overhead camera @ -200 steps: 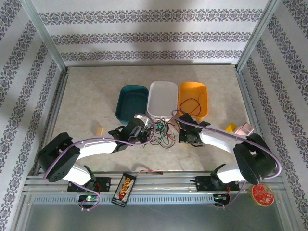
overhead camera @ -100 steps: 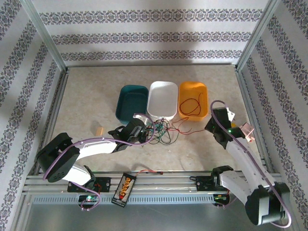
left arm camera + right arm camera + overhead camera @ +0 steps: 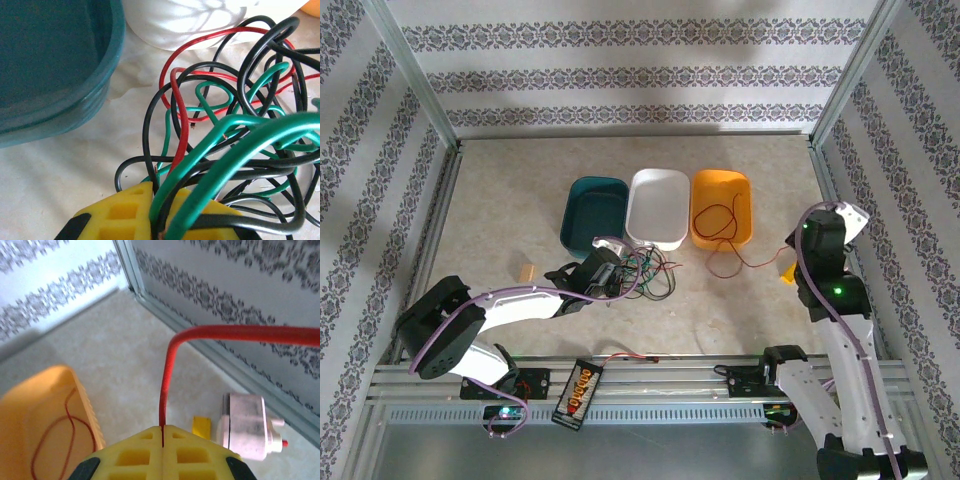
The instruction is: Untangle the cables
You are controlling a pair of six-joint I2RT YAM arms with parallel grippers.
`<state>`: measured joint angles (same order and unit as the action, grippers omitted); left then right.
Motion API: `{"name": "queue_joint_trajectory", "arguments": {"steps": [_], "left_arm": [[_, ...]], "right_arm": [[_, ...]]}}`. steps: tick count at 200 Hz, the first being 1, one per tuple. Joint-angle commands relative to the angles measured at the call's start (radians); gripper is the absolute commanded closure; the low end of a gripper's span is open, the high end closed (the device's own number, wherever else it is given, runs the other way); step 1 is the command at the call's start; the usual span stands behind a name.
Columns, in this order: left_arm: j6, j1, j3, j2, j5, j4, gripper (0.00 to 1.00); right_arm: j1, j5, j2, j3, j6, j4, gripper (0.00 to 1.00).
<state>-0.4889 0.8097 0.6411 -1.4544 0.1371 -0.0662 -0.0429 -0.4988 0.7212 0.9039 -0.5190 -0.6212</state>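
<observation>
The tangled cables (image 3: 650,270), red, green and black, are seen heaped on the table just in front of the white tray (image 3: 658,182), which is flanked by a teal tray (image 3: 572,215) and an orange tray (image 3: 720,184). Green and black strands at the bunch's near edge are clamped between the yellow fingers of the left gripper (image 3: 152,207). A single red cable (image 3: 166,370) is pinched in the closed right gripper (image 3: 162,437), held up near the right wall. Another red strand (image 3: 712,215) is seen lying inside the orange tray.
</observation>
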Motion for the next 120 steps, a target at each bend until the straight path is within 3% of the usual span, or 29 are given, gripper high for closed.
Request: {"name": "queue_joint_trajectory", "arguments": {"steps": [1,44,120], "left_arm": [[-0.018,-0.009,-0.008,-0.012,0.036,0.025,1.00],[-0.024,-0.009,-0.008,-0.035,0.031,0.022,1.00],[-0.029,-0.009,0.003,-0.055,0.012,0.008,1.00]], "right_arm": [[0.005,0.022,-0.036,0.055,0.068,0.065,1.00],[0.005,0.122,-0.019,0.173,0.082,0.155,1.00],[0.005,0.183,0.240,0.341,0.113,0.328,1.00]]}}
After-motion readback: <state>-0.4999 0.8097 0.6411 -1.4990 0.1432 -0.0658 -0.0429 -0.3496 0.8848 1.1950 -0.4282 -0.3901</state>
